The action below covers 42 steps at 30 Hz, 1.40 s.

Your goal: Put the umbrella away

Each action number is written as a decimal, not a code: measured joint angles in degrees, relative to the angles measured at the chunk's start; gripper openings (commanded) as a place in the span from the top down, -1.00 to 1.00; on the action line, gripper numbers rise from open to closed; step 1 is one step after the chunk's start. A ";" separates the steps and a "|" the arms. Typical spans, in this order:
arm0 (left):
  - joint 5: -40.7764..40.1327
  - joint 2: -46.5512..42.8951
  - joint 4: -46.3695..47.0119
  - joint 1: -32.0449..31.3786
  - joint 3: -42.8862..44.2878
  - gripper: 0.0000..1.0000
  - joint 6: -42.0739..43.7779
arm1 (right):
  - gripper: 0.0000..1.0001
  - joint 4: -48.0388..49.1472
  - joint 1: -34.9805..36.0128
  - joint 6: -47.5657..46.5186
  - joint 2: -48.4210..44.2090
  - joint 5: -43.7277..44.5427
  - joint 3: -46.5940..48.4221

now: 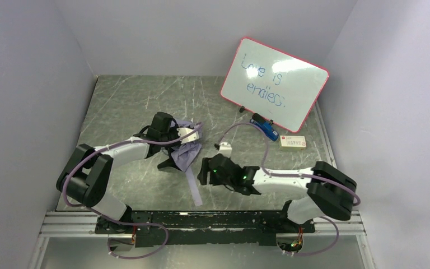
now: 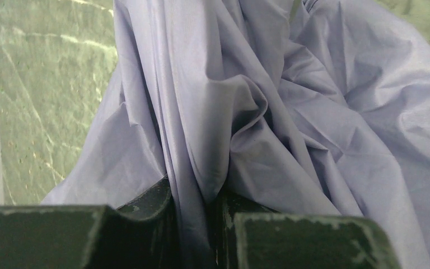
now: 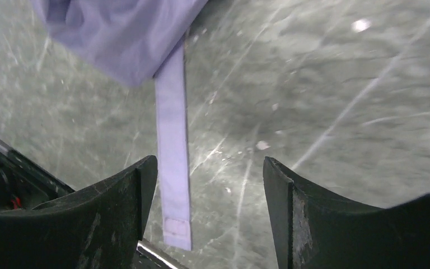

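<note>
Marbled grey-green tabletop point(image 1: 123, 101) fills the white-walled booth, and nearest the arm bases the right gripper point(image 3: 210, 168) hovers low with its jaws spread apart, gripping nothing, just beside the umbrella's lavender strap point(image 3: 173, 168) lying flat on the surface. Behind that, at mid-table, the umbrella point(image 1: 187, 151) sits as a crumpled lavender bundle, the left gripper point(image 2: 196, 196) pinched tight on a fold of its fabric. Farthest back on the right stands a pink-framed whiteboard point(image 1: 274, 84), a blue stapler point(image 1: 266, 128) at its foot.
</note>
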 measured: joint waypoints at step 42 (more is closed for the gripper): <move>-4.37 -0.74 1.44 0.00 -1.44 0.90 -3.58 | 0.76 -14.25 17.07 -7.76 24.50 14.71 20.90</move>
